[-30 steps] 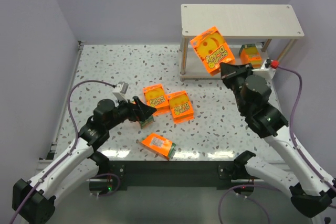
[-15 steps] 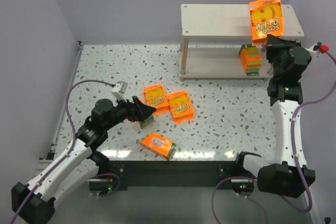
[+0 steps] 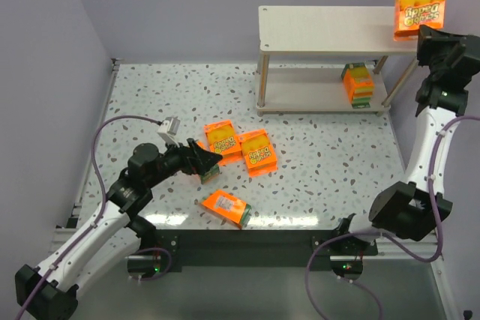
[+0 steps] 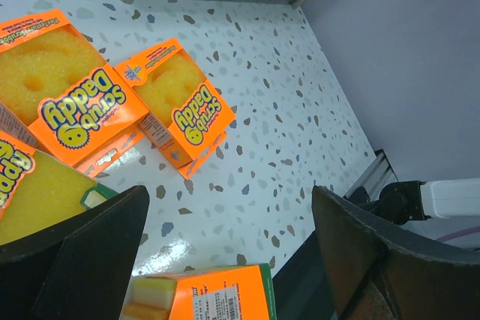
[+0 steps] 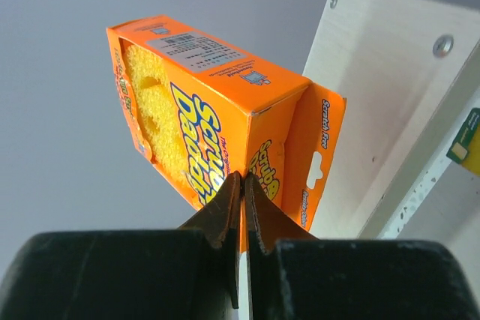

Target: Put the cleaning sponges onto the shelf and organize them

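My right gripper (image 3: 427,37) is shut on the edge of an orange sponge pack (image 3: 420,4) and holds it upright above the right end of the shelf's top board (image 3: 330,28). The right wrist view shows the fingertips (image 5: 243,179) pinching the pack (image 5: 202,103) beside the board (image 5: 390,88). One pack (image 3: 358,84) stands on the lower tier. Three packs lie on the table (image 3: 222,139), (image 3: 259,151), (image 3: 227,208). My left gripper (image 3: 208,160) is open and empty, over a further pack (image 3: 209,174). The left wrist view shows the gripper (image 4: 229,211) above packs (image 4: 64,99), (image 4: 176,110), (image 4: 202,297).
The speckled table (image 3: 322,162) ends at a dark front rail (image 3: 247,241). Grey walls stand on the left, the back and the right, with the right wall close to the shelf. Purple cables hang beside both arms.
My right arm has carried the pack up and to the right, from in front of the shelf to above the right end of the top board. The left arm has barely moved.
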